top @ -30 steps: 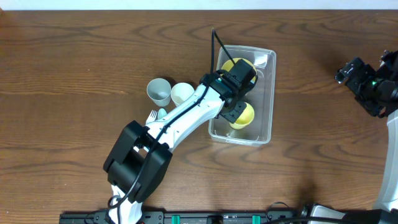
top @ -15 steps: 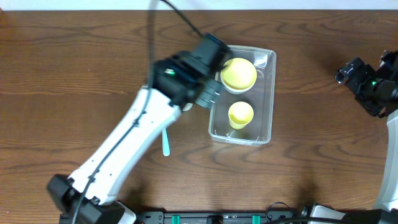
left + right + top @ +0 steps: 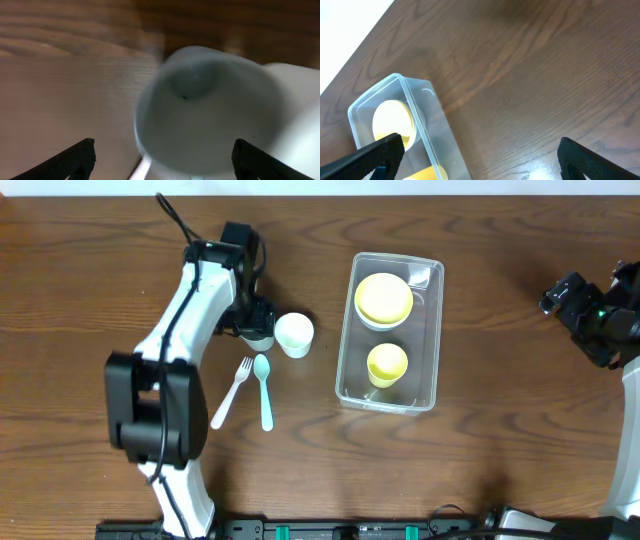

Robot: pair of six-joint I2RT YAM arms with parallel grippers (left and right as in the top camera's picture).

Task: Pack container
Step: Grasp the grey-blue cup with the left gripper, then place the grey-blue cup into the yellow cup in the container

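Over the left half of the desk [image 3: 500,450], the left end effector [image 3: 254,320] now hangs above a pale grey-blue cup [image 3: 200,110]. A second ago it was over the container [image 3: 428,340] and it has since swung away to the left. Its wrist camera looks straight down into the blurred mouth of that cup. The two dark fingertips are spread wide at either side of the picture, so this end effector is released and holds nothing. A white cup [image 3: 294,335] stands just right of the grey-blue one, and whether they touch cannot be told. A white fork [image 3: 232,392] and a teal spoon [image 3: 264,392] lie side by side just nearer. The container, a clear rectangular bin, sits right of centre, well apart from the cups. Inside it are a yellow bowl [image 3: 384,298] at the far end and a yellow cup [image 3: 387,365] at the near end, both in plain sight now that the arm has left. This suggests the drop-off there is done and the arm has gone back for the next item, likely the grey-blue cup. Two cups, the fork and the spoon are still outside, so packing looks less than half done. The right end effector [image 3: 479,157] waits at the right edge, unmoved, its fingers spread and empty.
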